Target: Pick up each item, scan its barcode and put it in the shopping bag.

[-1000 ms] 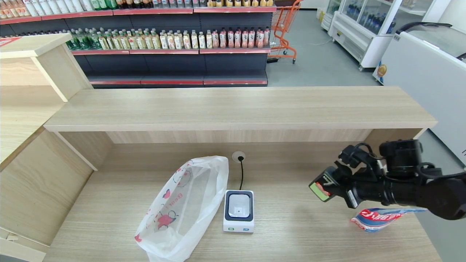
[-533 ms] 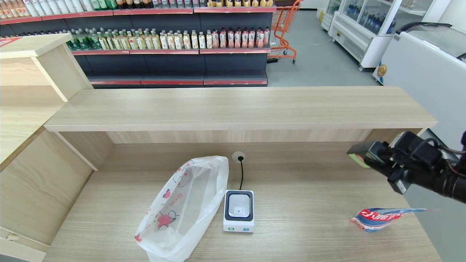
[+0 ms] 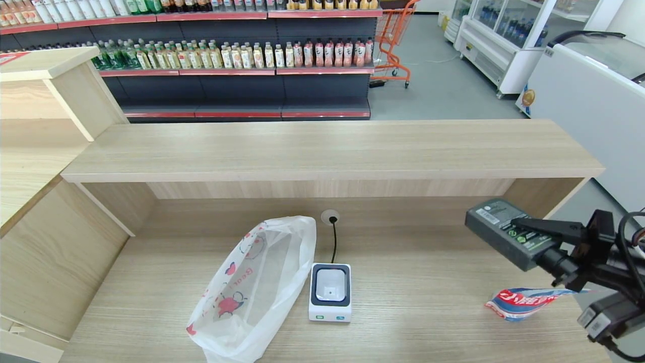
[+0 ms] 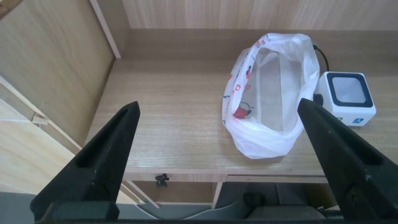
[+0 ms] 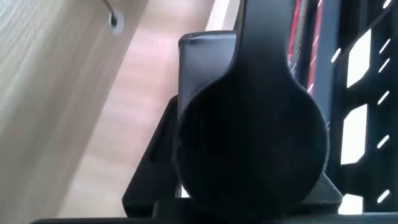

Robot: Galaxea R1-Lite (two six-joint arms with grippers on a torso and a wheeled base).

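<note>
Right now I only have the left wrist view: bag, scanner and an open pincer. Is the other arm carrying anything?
Observer: Yes. In the head view the right pincer is shut on a dark grey box, held up above the counter at its right end.
Operator: Is it over the scanner?
Observer: No. The scanner sits beside the shopping bag, and the box is well off to the right of both.
Operator: Anything left lying on the counter?
Observer: One red, white and blue snack packet lies near the right edge, below that arm.
</note>
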